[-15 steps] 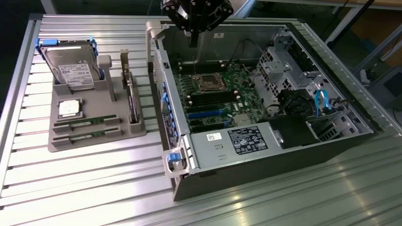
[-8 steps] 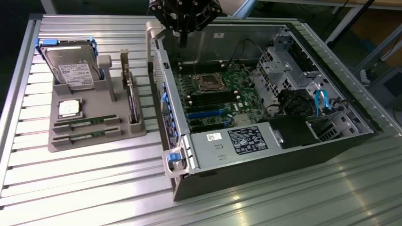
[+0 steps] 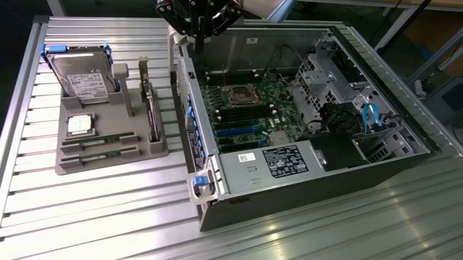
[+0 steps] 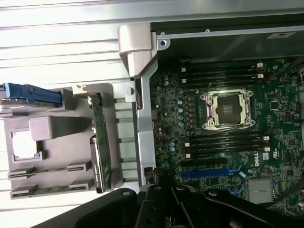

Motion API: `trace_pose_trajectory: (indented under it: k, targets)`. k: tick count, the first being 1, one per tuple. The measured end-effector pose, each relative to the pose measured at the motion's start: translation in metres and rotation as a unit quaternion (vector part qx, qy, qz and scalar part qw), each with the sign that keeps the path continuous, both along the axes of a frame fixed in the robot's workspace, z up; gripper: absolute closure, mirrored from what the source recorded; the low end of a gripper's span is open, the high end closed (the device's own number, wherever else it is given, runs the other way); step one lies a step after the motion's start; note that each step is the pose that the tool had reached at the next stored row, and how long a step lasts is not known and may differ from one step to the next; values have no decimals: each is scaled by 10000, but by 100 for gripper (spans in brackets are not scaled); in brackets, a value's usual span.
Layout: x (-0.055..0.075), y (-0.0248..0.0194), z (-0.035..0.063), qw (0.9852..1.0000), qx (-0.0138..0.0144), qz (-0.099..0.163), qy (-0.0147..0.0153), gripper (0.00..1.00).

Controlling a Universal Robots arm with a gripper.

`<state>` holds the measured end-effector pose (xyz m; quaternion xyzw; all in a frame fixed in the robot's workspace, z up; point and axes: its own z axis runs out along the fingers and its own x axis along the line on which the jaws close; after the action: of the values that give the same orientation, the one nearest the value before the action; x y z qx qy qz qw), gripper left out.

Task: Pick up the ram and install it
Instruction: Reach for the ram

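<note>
In my wrist view the gripper (image 4: 164, 190), fingers together, hangs over the case wall (image 4: 145, 118), the ram (image 4: 47, 172) lies slotted in the grey tray (image 4: 61, 142) beyond, and my exterior view adds the hard drive (image 3: 83, 76) while cropping the arm.

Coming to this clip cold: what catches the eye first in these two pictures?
The open computer case fills the exterior view's right, its green motherboard and processor socket laid bare. On the exterior view's left a grey tray holds a hard drive, a silver processor chip and the ram lying in its slots. The black gripper hangs shut over the case's wall on the tray's side.
</note>
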<state>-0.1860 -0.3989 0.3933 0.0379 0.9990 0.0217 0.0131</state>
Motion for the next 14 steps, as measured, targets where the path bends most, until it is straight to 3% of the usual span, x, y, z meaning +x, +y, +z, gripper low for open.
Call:
trace_pose_trajectory:
  k: [14]
  targets:
    - [-395, 0, -1, 10000, 0, 0, 0, 90]
